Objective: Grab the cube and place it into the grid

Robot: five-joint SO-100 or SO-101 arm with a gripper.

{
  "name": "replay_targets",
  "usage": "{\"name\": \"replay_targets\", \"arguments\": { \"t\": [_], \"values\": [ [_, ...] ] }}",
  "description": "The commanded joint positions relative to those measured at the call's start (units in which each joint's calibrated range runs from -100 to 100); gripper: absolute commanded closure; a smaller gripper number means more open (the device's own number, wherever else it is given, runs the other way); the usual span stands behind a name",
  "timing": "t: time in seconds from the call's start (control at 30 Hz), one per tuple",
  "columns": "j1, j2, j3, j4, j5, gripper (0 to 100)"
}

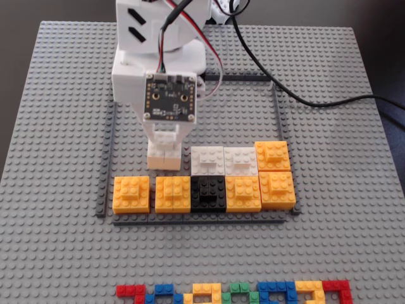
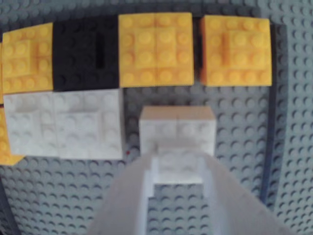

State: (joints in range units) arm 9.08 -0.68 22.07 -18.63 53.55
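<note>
Row of mixed-colour bricks [image 1: 234, 294] (red, blue, yellow, green) sat at the near edge of the grey studded counter [image 1: 57, 253] in the fixed view, partly cut off by the frame. Behind it a dark grey frame [image 1: 196, 220] marked out the grid. Along the frame's near side, left to right in the fixed view: orange block [image 1: 131, 194], second orange block [image 1: 173, 194], black block [image 1: 209, 192], third orange block [image 1: 243, 193], fourth orange block [image 1: 276, 190]. Behind those sat two white blocks [image 1: 224, 160] touching each other and a fifth orange block [image 1: 273, 155] just right of them.

White arm [image 1: 158, 57] came down from the far side, circuit board [image 1: 169, 96] facing the camera, black cable [image 1: 304, 95] trailing off right. Tool [image 2: 178, 164] was pinching the white cube [image 2: 177, 132] by its raised top piece; fingers [image 2: 222, 196] were pressed against either side of it in the wrist view. Cube [image 1: 164, 156] was inside the frame, just behind the second orange block and beside the white pair with a narrow gap between. Whether it was seated on the studs or just above them, could not tell.
</note>
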Motion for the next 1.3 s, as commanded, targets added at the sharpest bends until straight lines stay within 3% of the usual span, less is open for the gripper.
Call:
{"name": "replay_targets", "arguments": {
  "t": [0.0, 1.03, 1.27],
  "values": [
    [0.0, 0.0, -6.1, -0.5, 0.2, 98],
    [-2.3, 3.9, -8.9, -1.6, -1.7, 97],
    [-2.0, 4.0, -8.9, -2.1, -2.1, 90]
  ]
}}
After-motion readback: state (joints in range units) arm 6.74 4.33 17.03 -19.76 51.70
